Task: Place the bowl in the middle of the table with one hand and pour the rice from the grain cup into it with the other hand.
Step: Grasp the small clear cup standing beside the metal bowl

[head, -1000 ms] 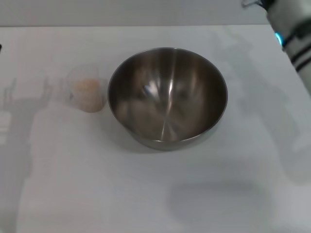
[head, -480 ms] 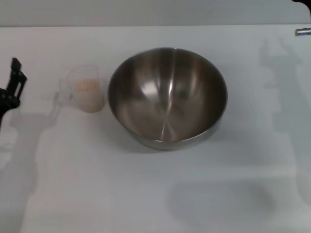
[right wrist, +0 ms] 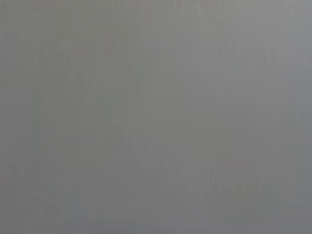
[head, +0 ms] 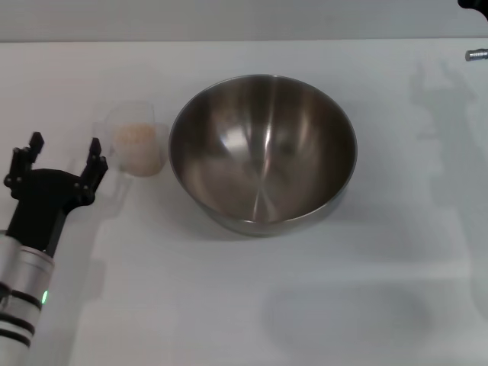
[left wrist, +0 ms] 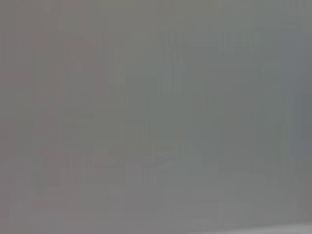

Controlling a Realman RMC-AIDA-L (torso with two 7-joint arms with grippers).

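Observation:
The stainless-steel bowl point(head: 262, 152) stands upright near the middle of the white table point(head: 244, 305), with no rice inside. The clear grain cup point(head: 136, 145) stands just left of the bowl, holding pale rice point(head: 135, 137), its handle pointing left. My left gripper point(head: 62, 156) is open and empty, just left of the cup's handle, fingers pointing away from me. Only a dark bit of the right arm point(head: 474, 6) shows at the top right corner; its gripper is out of view. Both wrist views show only plain grey.
Arm shadows fall on the table at the right and bottom. The table's far edge runs along the top of the head view.
My left arm has come in from the left edge and now stands beside the cup. The right arm has withdrawn out at the top right. Bowl and cup have not moved.

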